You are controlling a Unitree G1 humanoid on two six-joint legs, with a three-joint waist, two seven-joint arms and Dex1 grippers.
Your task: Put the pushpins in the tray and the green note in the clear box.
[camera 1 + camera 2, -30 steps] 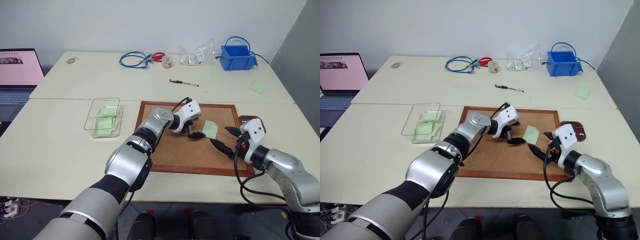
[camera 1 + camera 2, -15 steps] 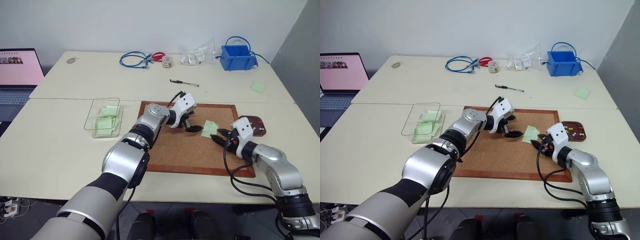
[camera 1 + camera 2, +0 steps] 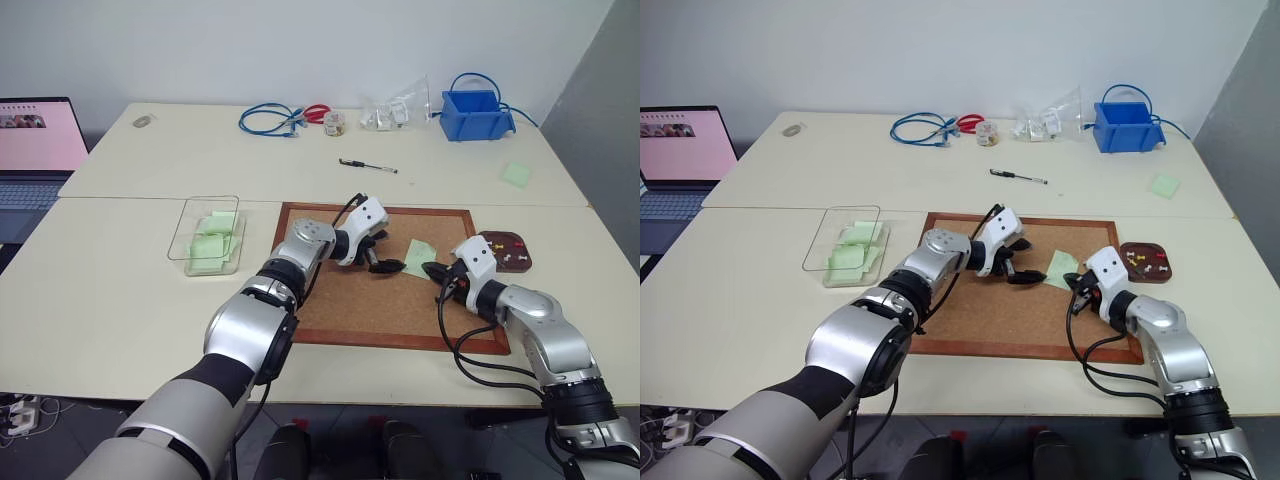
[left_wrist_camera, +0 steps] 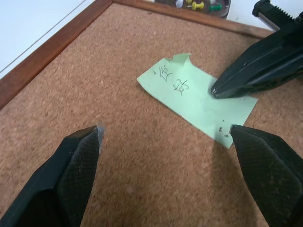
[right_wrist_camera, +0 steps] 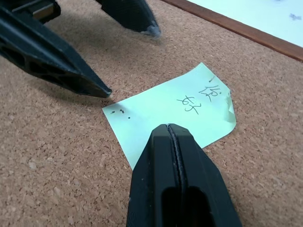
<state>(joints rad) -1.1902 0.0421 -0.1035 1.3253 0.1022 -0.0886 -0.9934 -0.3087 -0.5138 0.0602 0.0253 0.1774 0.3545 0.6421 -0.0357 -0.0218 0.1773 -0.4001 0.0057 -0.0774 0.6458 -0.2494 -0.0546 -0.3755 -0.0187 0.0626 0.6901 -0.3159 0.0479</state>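
Pale green note [image 5: 170, 111] on speckled brown corkboard [image 5: 57, 165].

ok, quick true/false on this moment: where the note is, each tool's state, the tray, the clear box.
1. The green note lies on the cork board. True.
2. The left tool is shut. False: its fingers stand wide apart, one on each side of the note's end.
3. The right tool is shut, its tip over the note. True.
4. The tray holds no pins. False: several coloured pushpins lie in it.
5. The clear box already holds pale green paper. True.
6. The clear box sits on the cork board. False: it sits on the table, left of the board.
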